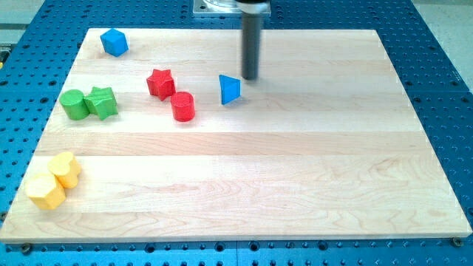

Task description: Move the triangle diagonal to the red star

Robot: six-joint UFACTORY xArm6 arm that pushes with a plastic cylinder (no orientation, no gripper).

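Observation:
A blue triangle (230, 89) lies on the wooden board (244, 177), above its middle. A red star (160, 83) lies to the triangle's left, with a red cylinder (182, 106) between them, just below and right of the star. My tip (250, 77) stands just right of and slightly above the triangle, very close to it; I cannot tell if it touches.
A blue cube-like block (114, 42) sits at the top left. A green cylinder (73, 104) and a green star-like block (102, 103) touch at the left. Two yellow blocks (55, 181) sit together at the bottom left.

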